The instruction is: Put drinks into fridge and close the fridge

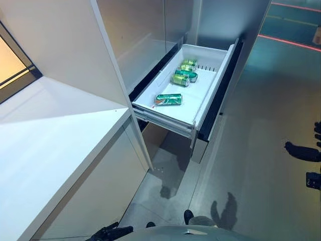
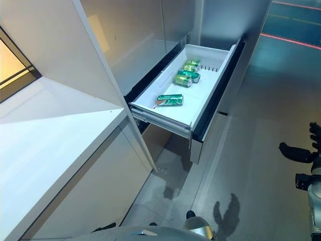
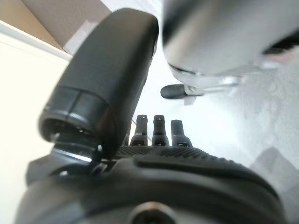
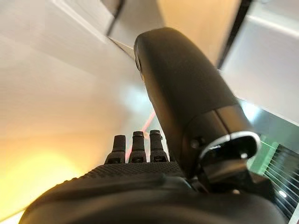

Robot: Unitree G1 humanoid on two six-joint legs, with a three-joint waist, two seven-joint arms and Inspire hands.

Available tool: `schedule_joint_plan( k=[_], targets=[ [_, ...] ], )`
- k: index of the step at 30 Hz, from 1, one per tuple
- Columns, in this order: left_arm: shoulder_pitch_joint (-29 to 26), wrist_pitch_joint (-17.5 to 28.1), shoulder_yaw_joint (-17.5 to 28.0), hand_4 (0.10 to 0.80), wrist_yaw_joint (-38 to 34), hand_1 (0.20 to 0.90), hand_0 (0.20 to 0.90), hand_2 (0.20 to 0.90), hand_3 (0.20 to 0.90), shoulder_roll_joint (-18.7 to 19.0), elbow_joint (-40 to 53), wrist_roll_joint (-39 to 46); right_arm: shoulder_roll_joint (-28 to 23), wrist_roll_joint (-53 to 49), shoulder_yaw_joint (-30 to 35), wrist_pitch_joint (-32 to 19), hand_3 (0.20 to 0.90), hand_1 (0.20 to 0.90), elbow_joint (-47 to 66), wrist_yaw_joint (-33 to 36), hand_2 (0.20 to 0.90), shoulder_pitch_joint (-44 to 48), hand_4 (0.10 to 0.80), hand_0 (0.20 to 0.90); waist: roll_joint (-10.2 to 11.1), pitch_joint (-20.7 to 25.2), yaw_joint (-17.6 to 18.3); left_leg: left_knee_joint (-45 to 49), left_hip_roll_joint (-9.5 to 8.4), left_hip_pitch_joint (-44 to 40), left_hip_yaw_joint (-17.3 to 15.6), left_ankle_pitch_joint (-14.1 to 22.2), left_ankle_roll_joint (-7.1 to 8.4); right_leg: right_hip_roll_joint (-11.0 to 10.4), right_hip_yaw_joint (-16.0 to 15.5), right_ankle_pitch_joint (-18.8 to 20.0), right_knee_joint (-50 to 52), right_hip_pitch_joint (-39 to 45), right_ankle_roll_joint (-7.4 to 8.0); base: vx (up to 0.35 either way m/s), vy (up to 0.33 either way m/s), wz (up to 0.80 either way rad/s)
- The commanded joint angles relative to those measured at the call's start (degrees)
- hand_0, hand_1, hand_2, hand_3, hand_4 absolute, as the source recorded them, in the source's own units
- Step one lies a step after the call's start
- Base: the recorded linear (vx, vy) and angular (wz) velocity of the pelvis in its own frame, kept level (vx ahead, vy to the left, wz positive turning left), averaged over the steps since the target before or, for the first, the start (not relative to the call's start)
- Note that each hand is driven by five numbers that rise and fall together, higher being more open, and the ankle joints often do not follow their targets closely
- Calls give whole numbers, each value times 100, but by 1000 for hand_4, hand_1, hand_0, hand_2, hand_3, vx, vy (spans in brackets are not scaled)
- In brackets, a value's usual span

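The fridge's white drawer (image 1: 164, 117) stands pulled out, low on the grey fridge front. Green cans (image 1: 184, 74) lie together in its far half, and one more green can (image 1: 168, 99) lies on its side nearer the front; they also show in the right eye view (image 2: 170, 100). My left hand (image 1: 109, 233) hangs low at the bottom of the view, far from the drawer; its wrist view shows its fingers (image 3: 159, 130) straight and empty. My right hand (image 2: 295, 152) is out to the right over the floor, its fingers (image 4: 138, 147) straight and empty.
A white counter (image 1: 50, 150) fills the left side, with a white upright panel (image 1: 113, 65) between it and the fridge. Grey floor (image 1: 251, 165) lies in front of and to the right of the drawer. Red lines (image 1: 291, 42) cross the floor far right.
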State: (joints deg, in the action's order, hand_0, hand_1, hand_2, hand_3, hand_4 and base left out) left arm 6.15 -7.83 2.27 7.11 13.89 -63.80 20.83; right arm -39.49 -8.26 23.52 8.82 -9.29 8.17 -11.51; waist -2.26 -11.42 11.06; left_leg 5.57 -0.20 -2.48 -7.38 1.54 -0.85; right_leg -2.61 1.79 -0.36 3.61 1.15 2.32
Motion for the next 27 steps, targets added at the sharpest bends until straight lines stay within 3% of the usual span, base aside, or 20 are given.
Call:
schedule_joint_plan(
  k=[1,7,14,18,27],
  targets=[
    [-258,-63,-171,800,-203,900,900,900,900,465,63,21,-463,-262,-22,-758,900,900,189,164,900,1151,800,900,360,-241,-379,1897,-321,786,466,1472,-440,12,-237,-1085,2037,-824,-305,-159,5,7],
    [-664,64,-461,800,-393,900,900,900,900,569,328,367,-471,-698,-836,-1311,900,900,93,42,900,1973,800,900,338,-741,-553,2913,-426,1836,563,1660,-517,-73,-397,-1333,3060,-1710,-506,-173,25,11],
    [-941,130,-766,800,-452,900,900,900,900,530,391,440,-413,-921,-1739,-2177,900,900,-27,-293,900,3198,800,900,269,-1005,-780,3417,-556,2353,608,1742,-493,-127,-512,-1430,3491,-2145,-575,-59,21,9],
    [-959,205,-824,800,-429,900,900,900,900,515,340,441,-364,-1051,-2073,-2386,900,900,-166,-417,900,3703,800,900,225,-1037,-892,3472,-595,2419,620,1727,-479,-148,-549,-1415,3509,-2184,-571,8,39,12],
    [-1088,276,-1033,800,-402,900,900,900,900,451,241,492,-16,-1133,-3100,-2319,900,900,-634,-511,900,5272,800,900,201,-1085,-1284,3665,-655,2448,667,1767,-497,-237,-734,-1511,3727,-2131,-601,3,25,2]
  ],
)
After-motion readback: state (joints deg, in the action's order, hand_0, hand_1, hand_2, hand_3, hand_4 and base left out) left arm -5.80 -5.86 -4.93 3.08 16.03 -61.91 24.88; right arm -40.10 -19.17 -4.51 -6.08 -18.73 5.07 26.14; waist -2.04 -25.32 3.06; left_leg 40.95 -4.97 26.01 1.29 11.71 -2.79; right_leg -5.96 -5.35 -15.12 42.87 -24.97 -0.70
